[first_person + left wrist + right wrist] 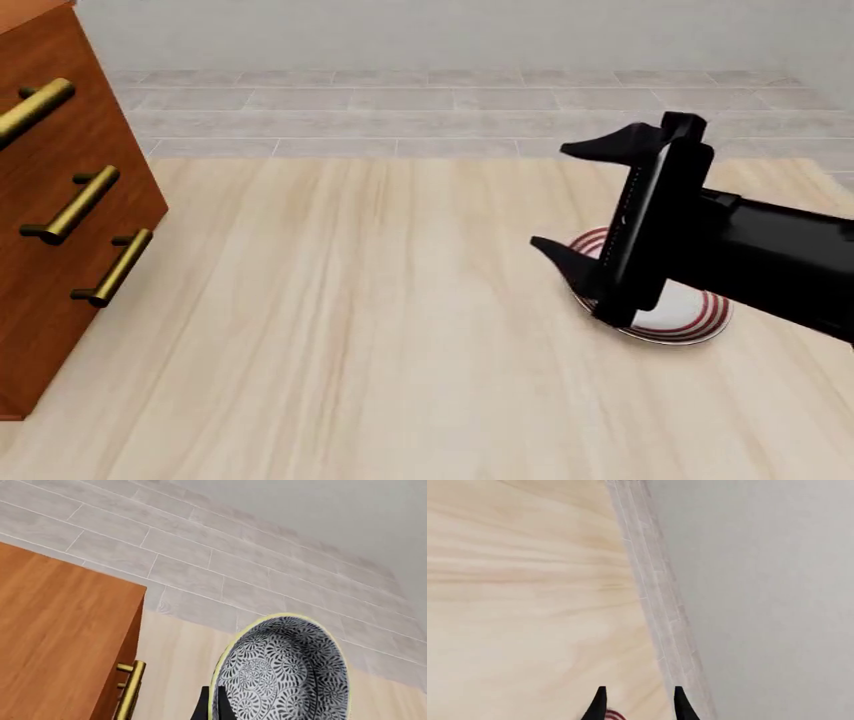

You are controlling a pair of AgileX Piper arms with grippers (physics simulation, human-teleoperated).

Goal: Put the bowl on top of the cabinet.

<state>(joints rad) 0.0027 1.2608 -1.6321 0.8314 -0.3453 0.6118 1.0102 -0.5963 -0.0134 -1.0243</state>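
The left gripper (212, 707) is clamped on the yellowish rim of the bowl (283, 672), one dark finger on each side of the edge, so the patterned inside faces the wrist camera. Just beside this gripper stands the cabinet (60, 640), its flat top and a brass handle (130, 690) showing. The right gripper (574, 200) hangs with fingers spread and nothing between them, above the red-ringed plate (687, 315) on the table (374, 330).
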